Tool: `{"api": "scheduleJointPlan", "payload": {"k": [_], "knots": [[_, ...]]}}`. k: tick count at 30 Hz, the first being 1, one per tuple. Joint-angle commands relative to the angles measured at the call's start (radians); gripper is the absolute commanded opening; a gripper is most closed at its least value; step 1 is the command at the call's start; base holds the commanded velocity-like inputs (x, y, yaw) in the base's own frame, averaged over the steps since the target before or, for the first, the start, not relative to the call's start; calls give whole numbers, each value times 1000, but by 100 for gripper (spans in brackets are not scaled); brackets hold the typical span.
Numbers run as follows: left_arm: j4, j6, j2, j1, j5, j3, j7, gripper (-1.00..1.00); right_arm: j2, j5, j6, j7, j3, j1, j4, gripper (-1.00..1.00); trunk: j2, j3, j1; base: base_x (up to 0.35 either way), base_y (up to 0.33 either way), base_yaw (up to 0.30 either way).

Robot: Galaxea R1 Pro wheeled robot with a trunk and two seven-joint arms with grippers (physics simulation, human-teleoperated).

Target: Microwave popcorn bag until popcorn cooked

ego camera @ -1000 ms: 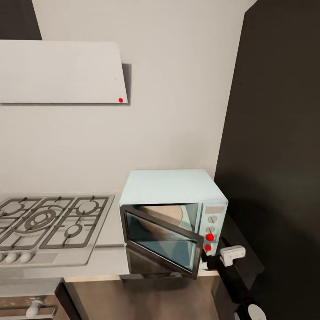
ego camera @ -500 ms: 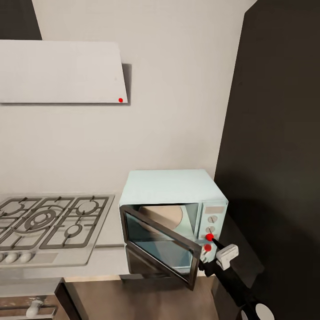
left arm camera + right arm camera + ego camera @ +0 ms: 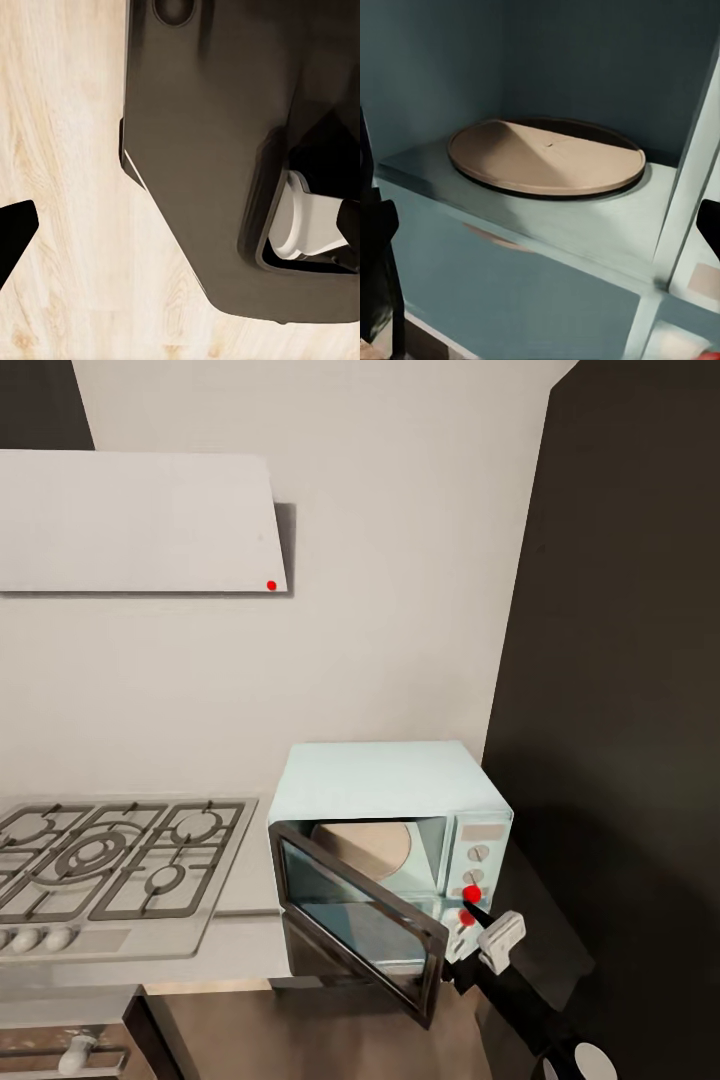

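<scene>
The pale mint-blue microwave [image 3: 400, 830] stands on the countertop [image 3: 240, 945] against the wall, right of the hob. Its dark glass door [image 3: 355, 920] hangs open, swung out on its left hinge. Inside, a round tan turntable [image 3: 546, 156] lies bare on the cavity floor. My right gripper [image 3: 463, 945] sits open at the door's free edge, just below the red-dotted control panel [image 3: 472, 893]; its dark fingers [image 3: 375, 255] frame the cavity with nothing between them. My left gripper [image 3: 180, 225] is open and points down at the floor. The popcorn bag and popcorn are out of view.
A grey gas hob [image 3: 110, 860] with black grates lies left of the microwave, under a pale range hood [image 3: 140, 520]. A tall dark cabinet [image 3: 620, 710] rises close on the right. Below my left gripper are light wooden floor [image 3: 67, 225] and my dark base [image 3: 210, 187].
The microwave door has swung further open, showing more of the turntable. My right gripper has come lower and nearer to me along with the door's edge.
</scene>
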State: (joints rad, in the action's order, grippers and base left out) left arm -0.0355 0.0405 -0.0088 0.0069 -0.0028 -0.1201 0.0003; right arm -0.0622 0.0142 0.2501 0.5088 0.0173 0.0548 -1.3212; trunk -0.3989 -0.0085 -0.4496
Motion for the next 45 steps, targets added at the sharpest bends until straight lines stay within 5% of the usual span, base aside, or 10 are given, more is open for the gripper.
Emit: {"api": "scheduleJointPlan", "payload": {"k": [1, 45], "knots": [[-3, 4, 0, 1, 0, -7, 0, 100, -1, 3, 3, 2, 1, 0, 1, 100, -1, -1, 0, 0, 0, 0], [-3, 4, -2, 1, 0, -7, 1, 100, -1, 2, 0, -9, -2, 0, 2, 100, -1, -1, 0, -80, -16, 178]]}}
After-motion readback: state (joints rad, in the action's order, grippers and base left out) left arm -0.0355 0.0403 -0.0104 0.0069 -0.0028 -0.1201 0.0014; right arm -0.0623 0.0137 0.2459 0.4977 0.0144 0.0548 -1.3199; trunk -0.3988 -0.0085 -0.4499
